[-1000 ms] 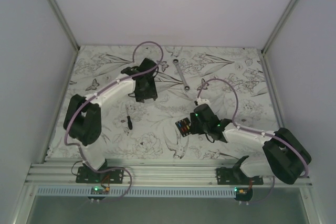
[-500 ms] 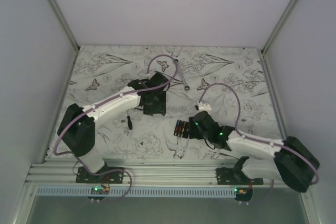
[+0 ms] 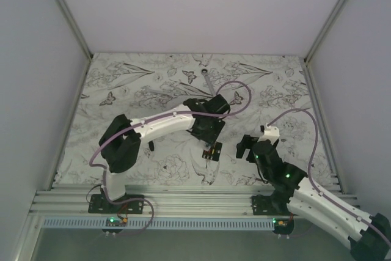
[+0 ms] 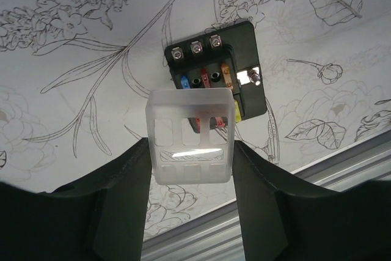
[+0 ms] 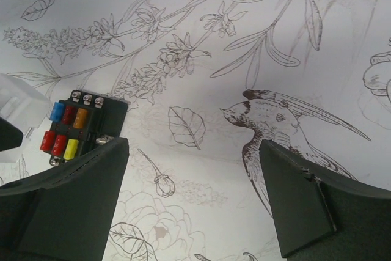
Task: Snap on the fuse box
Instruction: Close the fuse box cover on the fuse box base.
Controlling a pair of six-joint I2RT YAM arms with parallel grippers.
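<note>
The fuse box [image 3: 212,150] is a black base with coloured fuses, lying uncovered on the flowered table. It also shows in the left wrist view [image 4: 214,68] and the right wrist view [image 5: 76,129]. My left gripper [image 3: 208,130] [image 4: 191,158] is shut on a pale translucent cover [image 4: 191,136] and holds it just above the box, overlapping its left side. The cover's corner shows in the right wrist view [image 5: 15,105]. My right gripper [image 3: 247,147] [image 5: 195,172] is open and empty, to the right of the box and apart from it.
A slim black-handled screwdriver [image 3: 149,145] lies left of the box, partly under the left arm. A wrench [image 3: 207,79] lies at the back, partly hidden by the arm's cable. The aluminium rail [image 3: 195,198] runs along the near table edge.
My left arm has swung right and nearer, carrying the cover to over the fuse box. My right gripper has left the box and drawn back to the right.
</note>
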